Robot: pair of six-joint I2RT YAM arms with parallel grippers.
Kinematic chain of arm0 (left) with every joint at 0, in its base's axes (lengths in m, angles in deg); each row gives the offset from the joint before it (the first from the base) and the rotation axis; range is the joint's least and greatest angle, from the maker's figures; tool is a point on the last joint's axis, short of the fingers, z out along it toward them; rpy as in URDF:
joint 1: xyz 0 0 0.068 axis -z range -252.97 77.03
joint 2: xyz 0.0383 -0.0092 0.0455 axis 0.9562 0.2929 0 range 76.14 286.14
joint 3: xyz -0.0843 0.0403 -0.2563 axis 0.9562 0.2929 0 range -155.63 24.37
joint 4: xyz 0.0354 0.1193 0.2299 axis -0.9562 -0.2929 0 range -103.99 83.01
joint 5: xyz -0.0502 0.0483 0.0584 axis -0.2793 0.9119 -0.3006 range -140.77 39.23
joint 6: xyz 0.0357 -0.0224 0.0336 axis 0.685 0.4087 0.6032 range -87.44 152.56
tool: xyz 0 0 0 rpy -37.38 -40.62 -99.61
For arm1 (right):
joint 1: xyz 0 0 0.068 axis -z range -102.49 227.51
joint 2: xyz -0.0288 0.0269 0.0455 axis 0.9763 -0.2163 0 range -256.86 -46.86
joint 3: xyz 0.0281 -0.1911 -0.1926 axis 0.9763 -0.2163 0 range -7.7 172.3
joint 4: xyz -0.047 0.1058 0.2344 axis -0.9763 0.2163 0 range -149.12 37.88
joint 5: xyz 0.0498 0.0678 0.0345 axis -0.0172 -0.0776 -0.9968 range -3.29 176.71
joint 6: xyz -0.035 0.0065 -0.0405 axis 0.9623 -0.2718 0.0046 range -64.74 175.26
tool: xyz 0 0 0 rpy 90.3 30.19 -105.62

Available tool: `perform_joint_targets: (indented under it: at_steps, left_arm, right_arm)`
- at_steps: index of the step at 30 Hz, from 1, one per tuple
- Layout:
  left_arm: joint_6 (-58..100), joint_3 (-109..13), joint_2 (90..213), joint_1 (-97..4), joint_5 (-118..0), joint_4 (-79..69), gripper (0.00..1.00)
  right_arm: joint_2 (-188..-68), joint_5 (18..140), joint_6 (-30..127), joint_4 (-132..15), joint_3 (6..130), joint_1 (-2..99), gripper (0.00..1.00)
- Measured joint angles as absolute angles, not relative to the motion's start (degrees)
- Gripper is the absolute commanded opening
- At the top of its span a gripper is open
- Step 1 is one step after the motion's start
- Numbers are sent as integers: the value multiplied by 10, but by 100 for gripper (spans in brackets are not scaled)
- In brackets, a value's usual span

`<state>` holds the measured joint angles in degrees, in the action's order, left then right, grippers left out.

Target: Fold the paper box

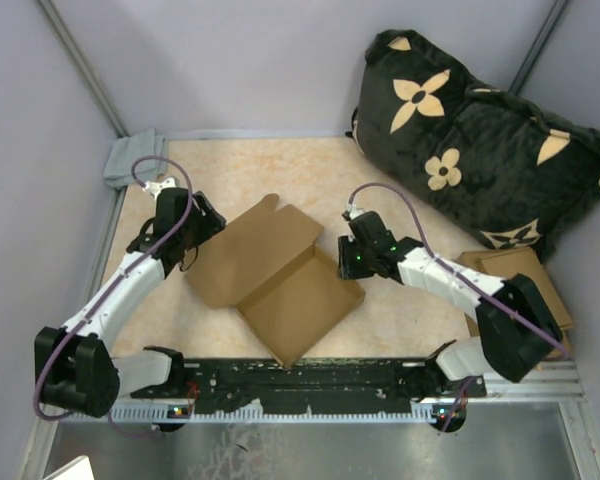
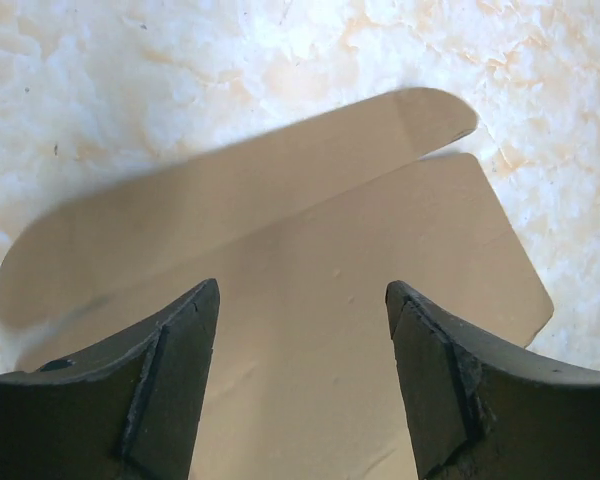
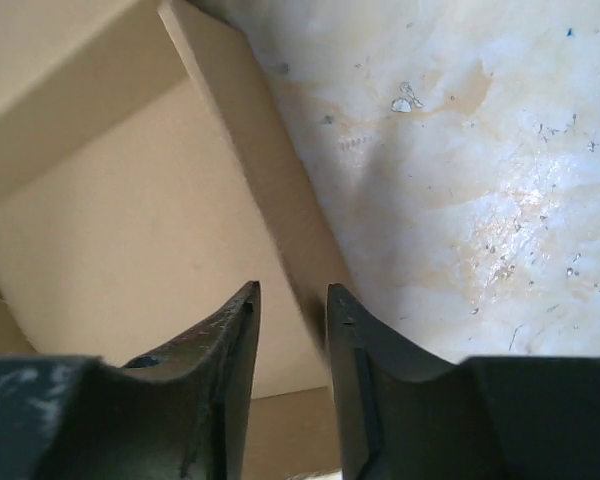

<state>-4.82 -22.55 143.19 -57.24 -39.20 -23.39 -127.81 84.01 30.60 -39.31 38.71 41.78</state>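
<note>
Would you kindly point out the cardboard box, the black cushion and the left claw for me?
cardboard box (image 1: 265,255), overhead view, on its flat lid panel.
black cushion (image 1: 490,140), overhead view, on the dark fabric near its middle.
left claw (image 2: 302,288), left wrist view, midway between its fingertips.

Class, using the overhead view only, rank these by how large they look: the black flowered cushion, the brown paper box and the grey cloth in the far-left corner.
1. black flowered cushion, clearly largest
2. paper box
3. grey cloth, by far the smallest
</note>
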Motion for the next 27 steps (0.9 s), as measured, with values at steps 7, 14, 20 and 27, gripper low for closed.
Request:
perform_joint_targets:
  at_steps: [7, 14, 20, 27]
  left_arm:
    - [-23, -264, 1469, -611, -449, -270, 75]
    - [-10, -218, 1351, -611, -460, -295, 74]
    - [-10, -208, 1313, -611, -462, -307, 74]
    - [-13, -191, 1325, -611, -473, -318, 74]
  right_arm:
    - [-1200, 831, 283, -401, 383, 420, 56]
    - [-1255, 820, 320, -411, 395, 420, 53]
    - [-1338, 819, 340, -423, 425, 420, 18]
    - [-1355, 858, 302, -417, 441, 419, 0]
